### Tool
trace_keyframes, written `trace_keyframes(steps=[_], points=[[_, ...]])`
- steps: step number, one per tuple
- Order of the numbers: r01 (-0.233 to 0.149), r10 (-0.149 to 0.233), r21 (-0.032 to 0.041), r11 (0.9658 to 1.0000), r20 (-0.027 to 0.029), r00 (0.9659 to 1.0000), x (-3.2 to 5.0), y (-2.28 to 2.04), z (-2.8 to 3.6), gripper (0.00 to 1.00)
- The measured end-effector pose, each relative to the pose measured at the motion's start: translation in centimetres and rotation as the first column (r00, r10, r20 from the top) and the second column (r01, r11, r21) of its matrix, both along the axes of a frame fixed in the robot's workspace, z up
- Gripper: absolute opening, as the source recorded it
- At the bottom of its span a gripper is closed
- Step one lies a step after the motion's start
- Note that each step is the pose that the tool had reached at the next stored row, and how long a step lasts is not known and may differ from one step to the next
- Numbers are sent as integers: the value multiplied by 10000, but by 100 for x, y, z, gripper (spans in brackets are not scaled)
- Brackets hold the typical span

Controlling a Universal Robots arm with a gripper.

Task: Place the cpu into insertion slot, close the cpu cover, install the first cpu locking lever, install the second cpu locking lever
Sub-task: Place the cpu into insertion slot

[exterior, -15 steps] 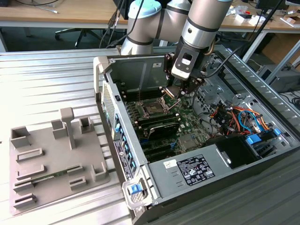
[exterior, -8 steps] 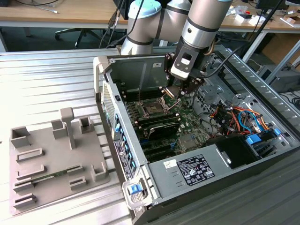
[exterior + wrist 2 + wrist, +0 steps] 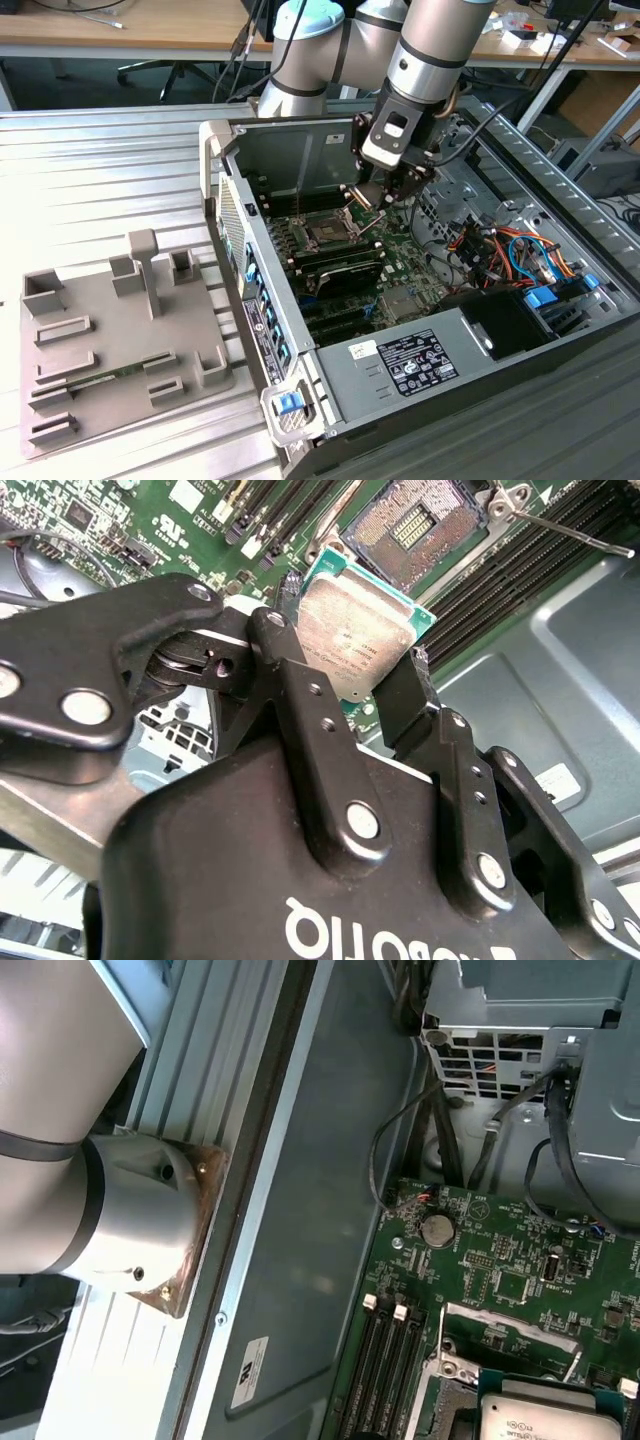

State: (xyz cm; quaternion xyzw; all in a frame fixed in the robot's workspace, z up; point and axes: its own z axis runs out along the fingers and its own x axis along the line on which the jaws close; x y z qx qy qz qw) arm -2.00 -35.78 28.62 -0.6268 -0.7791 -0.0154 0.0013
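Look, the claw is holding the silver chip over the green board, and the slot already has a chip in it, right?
Not quite. The gripper does hold the cpu over the board, but the slot has no chip in it. The second wrist view shows its bare contacts, open and uncovered.

My arm point(image 3: 430, 50): silver-grey tube links, pale-blue joint caps point(image 3: 315, 15), black cables point(image 3: 240, 50) beside it. The tool point(image 3: 345, 645): matte black linkage bars w/ silver pivot screws point(image 3: 362, 820), white lettering on body behind the fingers point(image 3: 300, 700). White box point(image 3: 388, 140) mounted just above tool.
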Motion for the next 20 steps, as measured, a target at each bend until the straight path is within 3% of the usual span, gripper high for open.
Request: trace_keyframes(steps=[12,20], points=[[864,-864,-22,9963,0,9963,0,0,0,55],[1463,-1463,-26,9892,1,9892,0,0,0,55]])
